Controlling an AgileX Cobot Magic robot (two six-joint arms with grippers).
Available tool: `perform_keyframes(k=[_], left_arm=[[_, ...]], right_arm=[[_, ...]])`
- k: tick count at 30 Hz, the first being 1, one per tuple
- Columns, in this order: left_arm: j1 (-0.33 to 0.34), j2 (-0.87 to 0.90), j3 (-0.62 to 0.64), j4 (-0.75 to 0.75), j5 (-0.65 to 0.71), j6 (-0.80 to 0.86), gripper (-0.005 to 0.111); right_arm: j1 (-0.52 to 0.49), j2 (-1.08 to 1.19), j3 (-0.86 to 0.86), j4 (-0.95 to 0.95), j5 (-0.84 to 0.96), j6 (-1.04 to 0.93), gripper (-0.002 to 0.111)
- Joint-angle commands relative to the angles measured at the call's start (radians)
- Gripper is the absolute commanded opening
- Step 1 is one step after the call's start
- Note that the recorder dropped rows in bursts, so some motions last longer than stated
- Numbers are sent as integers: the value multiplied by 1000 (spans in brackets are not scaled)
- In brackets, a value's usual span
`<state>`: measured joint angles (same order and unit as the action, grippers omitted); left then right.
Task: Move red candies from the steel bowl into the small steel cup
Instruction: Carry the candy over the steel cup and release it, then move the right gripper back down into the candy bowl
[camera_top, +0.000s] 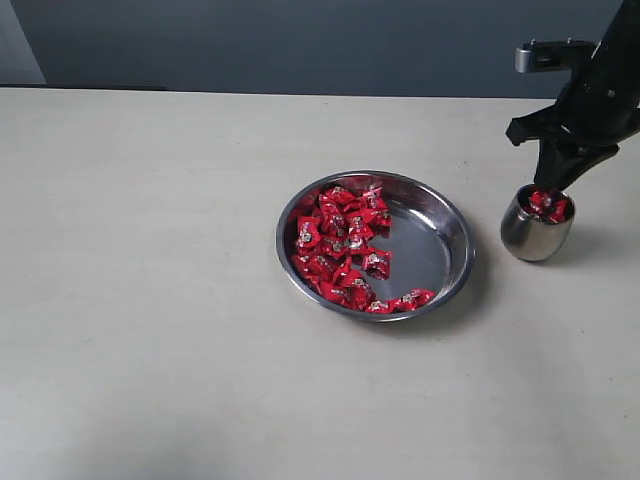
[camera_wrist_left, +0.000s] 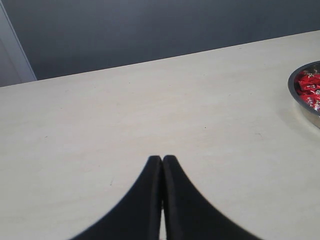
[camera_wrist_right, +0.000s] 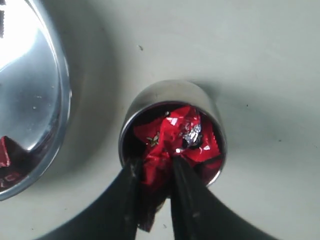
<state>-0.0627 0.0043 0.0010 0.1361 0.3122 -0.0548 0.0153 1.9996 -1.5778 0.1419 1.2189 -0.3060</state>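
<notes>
Noted on the table (camera_top: 150, 300): a bowl (camera_top: 440, 215) at centre, red candies (camera_top: 340, 245) heaped in its left half and along the near rim. Well to its right, a cup (camera_top: 535, 235), upright, filled to the mouth with more of them. Over that mouth, the right gripper (camera_top: 553, 188), tips dipped just inside, narrowly pinched on one red candy (camera_wrist_right: 150, 195). Left of the bowl, the left gripper (camera_wrist_left: 162, 160), fingers pressed together, nothing between, over the table.
</notes>
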Motion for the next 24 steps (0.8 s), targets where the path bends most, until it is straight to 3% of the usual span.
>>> perform_keyframes(k=[1, 2, 5, 24], left_arm=[[-10, -4, -1, 0, -4, -6, 0], [-10, -4, -1, 0, -4, -6, 0], [-10, -4, -1, 0, -4, -6, 0], [-10, -4, -1, 0, -4, -6, 0]], right_arm=[[-6, 1, 7, -18, -5, 3, 12], [-6, 1, 7, -20, -5, 3, 21], [-6, 1, 7, -20, -10, 3, 28], [-6, -3, 7, 16, -137, 20, 28]])
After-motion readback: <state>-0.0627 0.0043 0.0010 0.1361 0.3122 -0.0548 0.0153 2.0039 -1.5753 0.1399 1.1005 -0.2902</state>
